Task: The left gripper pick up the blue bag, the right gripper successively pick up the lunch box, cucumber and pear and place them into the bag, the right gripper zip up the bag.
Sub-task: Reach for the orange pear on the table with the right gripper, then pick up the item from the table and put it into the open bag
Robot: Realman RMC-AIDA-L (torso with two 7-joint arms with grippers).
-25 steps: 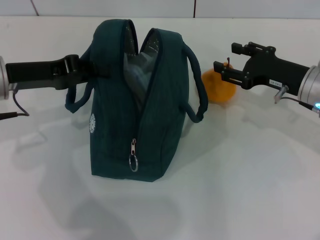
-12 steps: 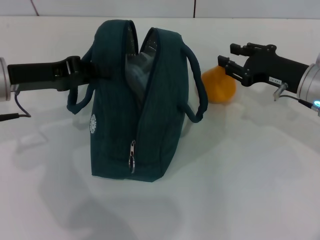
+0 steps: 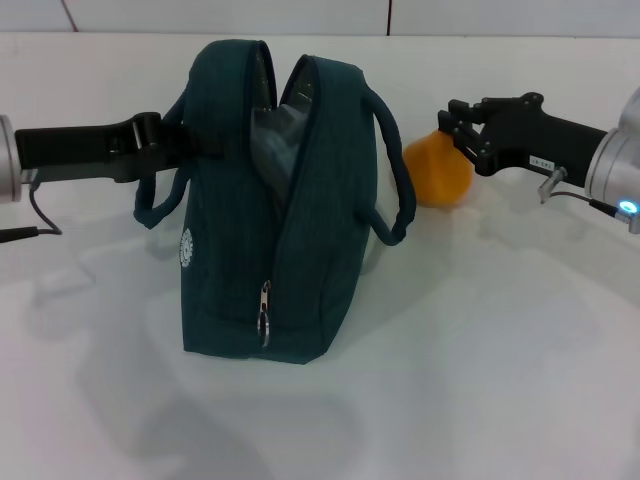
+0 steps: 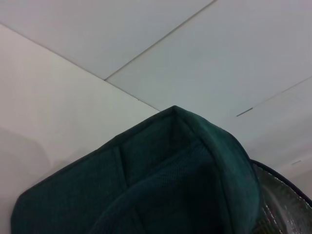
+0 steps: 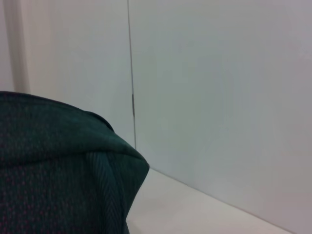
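Note:
The blue bag point(image 3: 290, 250) stands upright mid-table, its top gaping and silver lining showing; the zip pull point(image 3: 265, 318) hangs low on its front. My left gripper point(image 3: 185, 140) reaches in from the left and is shut on the bag's upper left side, beside a loop handle. The bag's fabric point(image 4: 185, 170) fills the lower part of the left wrist view. The orange pear point(image 3: 435, 182) sits on the table right of the bag. My right gripper point(image 3: 453, 125) is against the pear's upper right. A corner of the bag point(image 5: 58, 170) shows in the right wrist view. The lunch box and cucumber are out of view.
The white table point(image 3: 480, 360) spreads in front of and to the right of the bag. A pale wall point(image 3: 300, 15) runs along the back. A thin black cable point(image 3: 35, 215) trails from the left arm at the far left.
The right gripper has closed most of the way at the pear's upper right. The bag, the pear and the left gripper stay where they were.

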